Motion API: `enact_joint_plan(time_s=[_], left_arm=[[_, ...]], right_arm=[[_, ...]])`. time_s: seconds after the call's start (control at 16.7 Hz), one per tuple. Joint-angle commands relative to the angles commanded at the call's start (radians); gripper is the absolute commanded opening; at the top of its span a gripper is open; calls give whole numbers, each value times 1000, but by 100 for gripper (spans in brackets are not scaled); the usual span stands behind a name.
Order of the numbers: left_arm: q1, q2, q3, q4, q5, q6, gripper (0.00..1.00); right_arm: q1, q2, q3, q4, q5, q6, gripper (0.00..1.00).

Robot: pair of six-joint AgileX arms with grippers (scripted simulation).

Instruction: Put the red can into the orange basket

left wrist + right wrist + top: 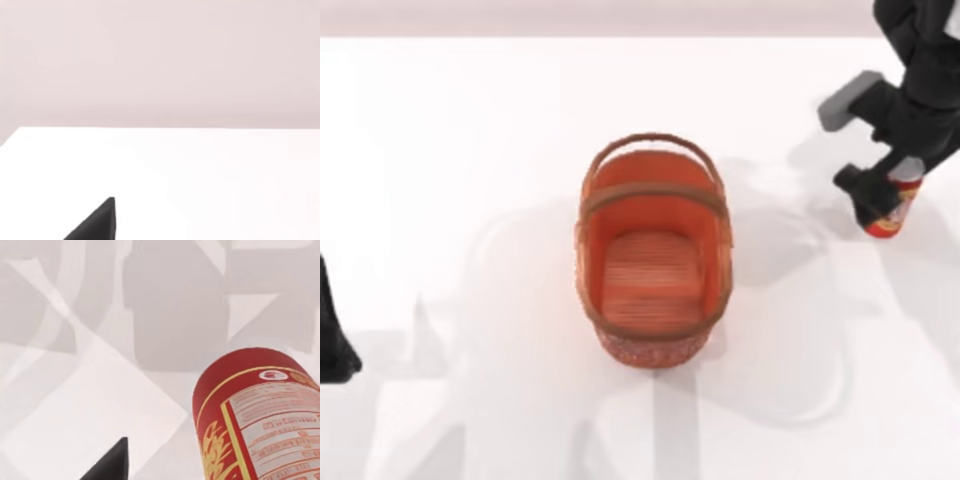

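I see the orange basket sitting near the middle of the white counter, its arched brown handle crossing over the far half of the opening. The slatted floor inside shows bare, with nothing lying in the basket. The red can is well off to the basket's right, close to the counter's right edge, and it leans at a tilt rather than standing straight. My right end effector is at the can, its dark fingers open beside the can's upper part near the silver top, with the arm reaching in from the upper right corner. In the right wrist view the can fills the corner of the picture, showing its red wall, yellow bands and printed label, with one dark fingertip beside it and shadowed counter beyond. My left arm sits parked at the counter's left edge; its wrist view shows only bare counter, a pale wall and a dark fingertip, so I cannot tell how that end effector is set.
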Motion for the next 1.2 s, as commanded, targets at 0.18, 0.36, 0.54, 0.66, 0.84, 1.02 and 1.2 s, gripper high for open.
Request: enact_joint_plan(time_s=[0.18,0.36,0.54,0.66,0.84,1.02,1.2], left_arm=[[0,0,0,0,0,0,100],[0,0,0,0,0,0,100],[0,0,0,0,0,0,100],[0,0,0,0,0,0,100],[0,0,0,0,0,0,100],[0,0,0,0,0,0,100],[0,0,0,0,0,0,100]], right_arm=[[0,0,0,0,0,0,55],[0,0,0,0,0,0,32],[0,0,0,0,0,0,10],[0,0,0,0,0,0,0],[0,0,0,0,0,0,0],[0,0,0,0,0,0,0],[-3,-1,0,0,0,1,0]])
